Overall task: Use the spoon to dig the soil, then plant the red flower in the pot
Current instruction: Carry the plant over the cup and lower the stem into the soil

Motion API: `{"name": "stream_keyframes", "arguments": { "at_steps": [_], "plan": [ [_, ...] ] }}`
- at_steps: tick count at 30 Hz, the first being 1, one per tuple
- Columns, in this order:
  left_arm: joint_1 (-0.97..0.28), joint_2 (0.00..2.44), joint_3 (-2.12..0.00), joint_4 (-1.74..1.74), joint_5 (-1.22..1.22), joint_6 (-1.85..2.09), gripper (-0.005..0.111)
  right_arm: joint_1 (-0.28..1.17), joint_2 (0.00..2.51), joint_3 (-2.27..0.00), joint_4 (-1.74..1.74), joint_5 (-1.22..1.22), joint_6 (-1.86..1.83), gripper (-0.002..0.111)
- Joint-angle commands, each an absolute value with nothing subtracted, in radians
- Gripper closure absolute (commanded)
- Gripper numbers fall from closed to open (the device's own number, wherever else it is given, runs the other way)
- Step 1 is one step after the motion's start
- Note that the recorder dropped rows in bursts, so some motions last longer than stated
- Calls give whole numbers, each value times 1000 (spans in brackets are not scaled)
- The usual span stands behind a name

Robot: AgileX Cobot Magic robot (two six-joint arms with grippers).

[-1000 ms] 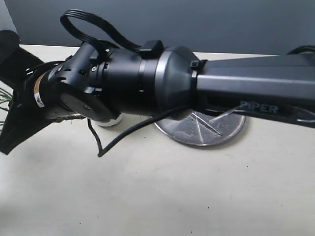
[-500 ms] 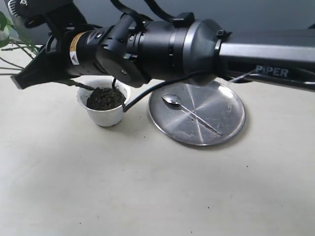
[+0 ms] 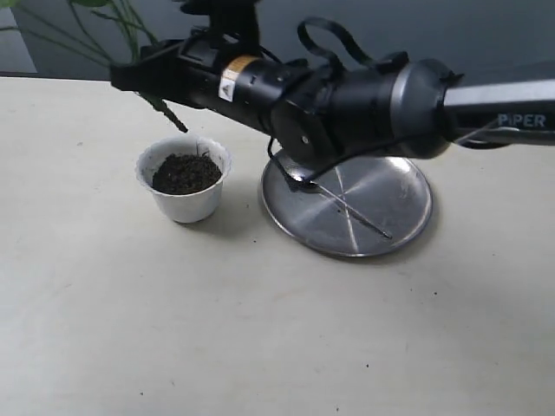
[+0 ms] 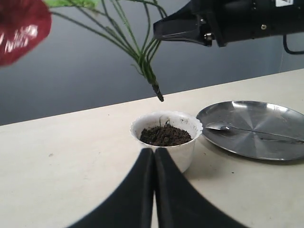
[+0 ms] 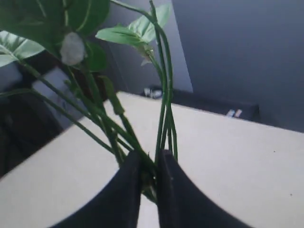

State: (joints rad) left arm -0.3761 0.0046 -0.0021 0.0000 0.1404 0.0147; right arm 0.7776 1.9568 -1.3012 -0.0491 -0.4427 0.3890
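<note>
My right gripper [image 3: 146,80] reaches across to the left and is shut on the red flower's bundled green stems [image 5: 164,118]. The brownish stem tip [image 3: 177,124] hangs just above the far rim of the white fluted pot [image 3: 184,201], apart from it. Dark soil [image 3: 185,172] fills the pot. Green leaves [image 5: 128,33] spread overhead, and one red bloom [image 4: 21,28] shows. The spoon [image 3: 340,201] lies on the round steel plate [image 3: 399,212]. My left gripper [image 4: 154,153] is held well above the table, facing the pot [image 4: 167,142], shut with nothing in it.
The steel plate stands right of the pot, close beside it. The right arm's thick black body [image 3: 364,104] spans over the plate's far side. A dark wall runs behind the cream table [image 3: 260,347].
The right arm has risen and swung back, uncovering the pot and plate. The flower's stem tip has moved from the pot's left rim to a spot above its far rim.
</note>
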Motion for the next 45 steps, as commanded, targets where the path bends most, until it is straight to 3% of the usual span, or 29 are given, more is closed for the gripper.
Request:
{"name": "stream_keyframes", "arguments": {
  "at_steps": [1,7,24,28,34,45],
  "plan": [
    [-383,0,0,0,127,11,106,760,1931,-1068,129,-899,371,109],
    [-383,0,0,0,127,11,106,758,1931,-941,158,-1026,395,109],
    [-383,0,0,0,127,11,106,758,2104,-944,57,-1183,666,109],
    [-383,0,0,0,127,11,106,758,2106,-958,56,-1150,666,109],
    [-383,0,0,0,127,11,106,758,2106,-1034,26,-886,662,109],
    [-383,0,0,0,127,11,106,758,2106,-1082,-35,-724,648,109]
  ]
}}
